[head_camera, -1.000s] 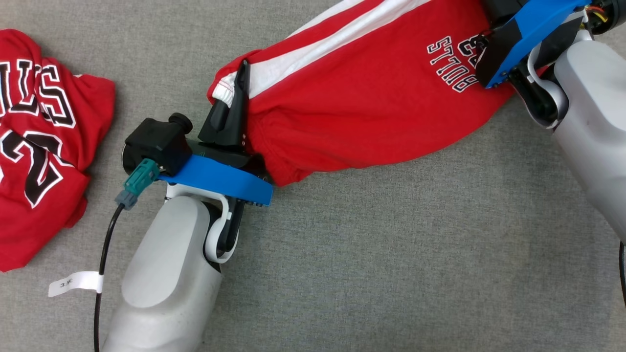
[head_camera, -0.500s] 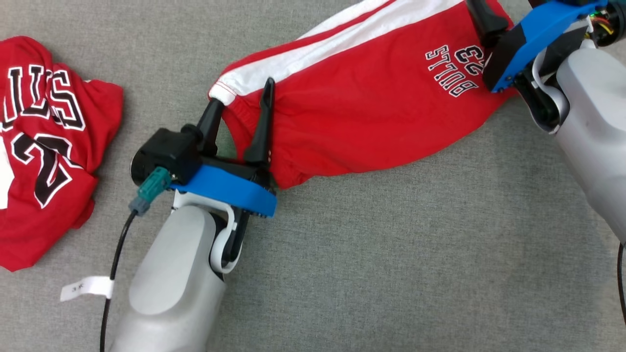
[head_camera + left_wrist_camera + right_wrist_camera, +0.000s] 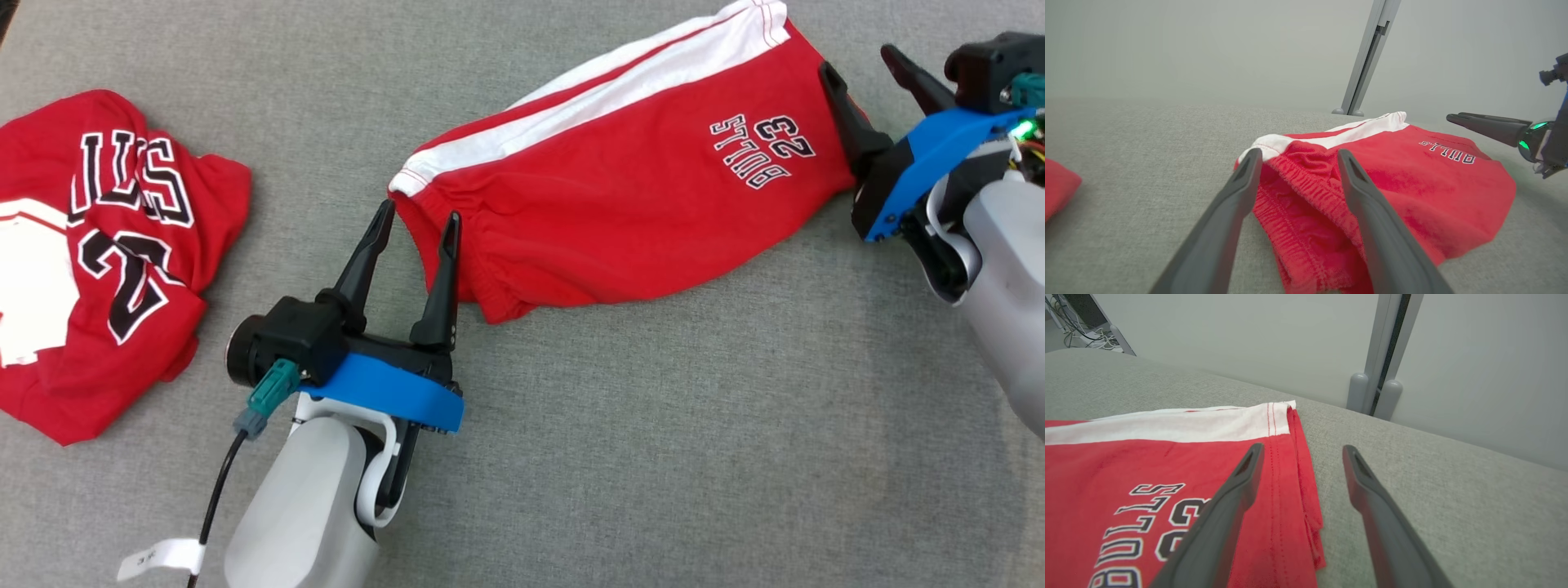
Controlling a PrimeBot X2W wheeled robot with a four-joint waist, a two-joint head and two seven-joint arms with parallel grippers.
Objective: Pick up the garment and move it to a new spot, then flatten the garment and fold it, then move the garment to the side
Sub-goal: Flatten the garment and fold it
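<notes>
Red shorts [image 3: 620,212] lie stretched on the worktop [image 3: 653,449] between your tools, waistband [image 3: 1306,179] at the left tool [image 3: 419,211], hem [image 3: 1282,465] at the right tool [image 3: 856,59]; both stand apart, empty. Folding seems next: grip one end, carry it over.

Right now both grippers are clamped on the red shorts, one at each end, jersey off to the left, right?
Not clamped: the head view shows the left gripper and right gripper open, one at each end of the red shorts. The jersey lies off to the left.

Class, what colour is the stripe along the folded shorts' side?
White, on the red shorts; the stripe shows best in the head view.
</notes>
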